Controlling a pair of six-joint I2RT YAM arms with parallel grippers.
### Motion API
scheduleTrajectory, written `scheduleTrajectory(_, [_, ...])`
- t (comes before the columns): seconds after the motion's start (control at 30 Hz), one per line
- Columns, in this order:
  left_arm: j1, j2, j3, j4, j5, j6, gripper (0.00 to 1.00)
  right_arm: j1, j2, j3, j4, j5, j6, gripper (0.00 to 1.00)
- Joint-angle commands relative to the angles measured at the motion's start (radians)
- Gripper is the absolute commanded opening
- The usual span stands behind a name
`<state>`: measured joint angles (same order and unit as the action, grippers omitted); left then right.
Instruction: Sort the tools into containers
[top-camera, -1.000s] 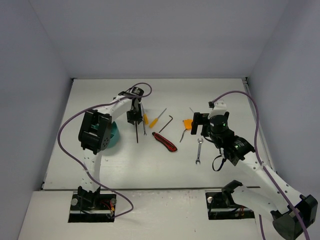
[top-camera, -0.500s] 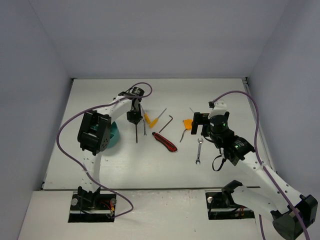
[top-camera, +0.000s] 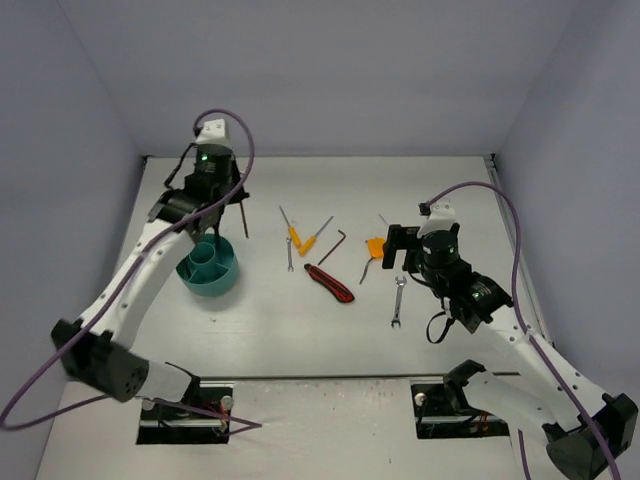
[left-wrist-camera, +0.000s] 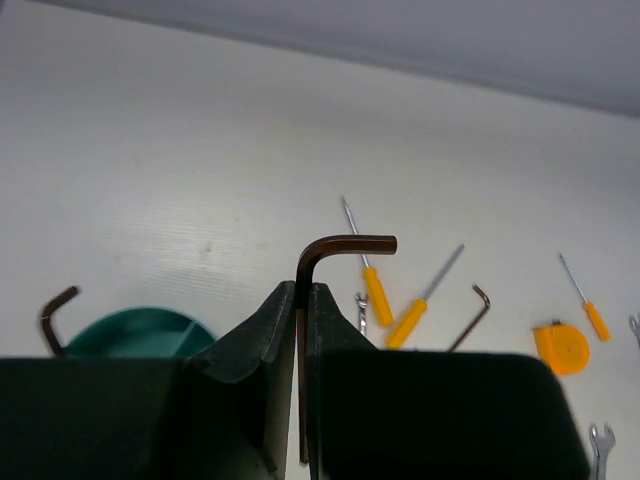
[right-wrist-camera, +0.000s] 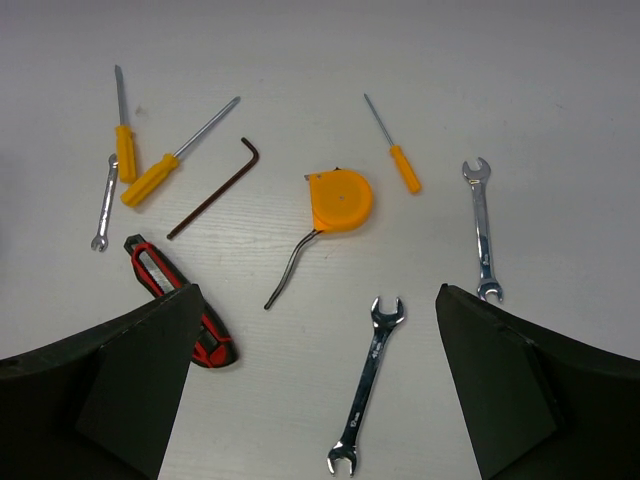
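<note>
1. Left tool: its 2 fingers are clenched on the long leg of a dark hex key. The short leg projects past the fingertips and bends right in the left wrist view. This key is off the bench.

2. Teal bowl: find it on the left part of the bench, below the left tool. Its inner dividers are visible. In the top view the held key shows as a dark line just past the bowl's far right rim. A second hex key stands in the bowl with its bent end above the rim. You cannot tell which compartment holds it.

3. Right tool: it is released, with fingers spread wide above the bench and nothing between them.

4. Loose tools on the bench, read from the right wrist view:
- First screwdriver and second screwdriver, orange handles close together.
- Small wrench, just left of them.
- Third hex key, just right of the second screwdriver.
- Utility knife, red and black, partly hidden by the left finger.
- Orange-headed tool, in the middle, with a thin curved stem.
- Thin screwdriver, beside it on the right.
- 2 silver wrenches: far wrench at the right, near wrench between the fingers.
</note>
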<state>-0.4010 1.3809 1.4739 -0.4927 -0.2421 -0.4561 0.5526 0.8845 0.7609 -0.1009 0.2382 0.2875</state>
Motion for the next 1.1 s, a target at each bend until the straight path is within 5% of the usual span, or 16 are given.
scheduleTrajectory(0.0, [0.082, -0.186, -0.198, 0.205, -0.151, 0.1, 0.0, 0.01, -0.025, 0.025, 0.063, -0.016, -0.001, 1.0])
scheduleTrajectory(0.17, [0.274, -0.38, -0.454, 0.393, -0.115, 0.128, 0.0, 0.012, -0.04, 0.019, 0.061, -0.031, 0.001, 1.0])
scheduleTrajectory(0.47, [0.335, -0.455, -0.692, 0.635, -0.143, 0.179, 0.0, 0.013, -0.056, 0.014, 0.061, -0.028, -0.001, 1.0])
scheduleTrajectory(1.07, [0.36, -0.293, -0.796, 0.798, -0.086, 0.191, 0.0, 0.017, -0.054, 0.006, 0.064, -0.016, 0.002, 1.0])
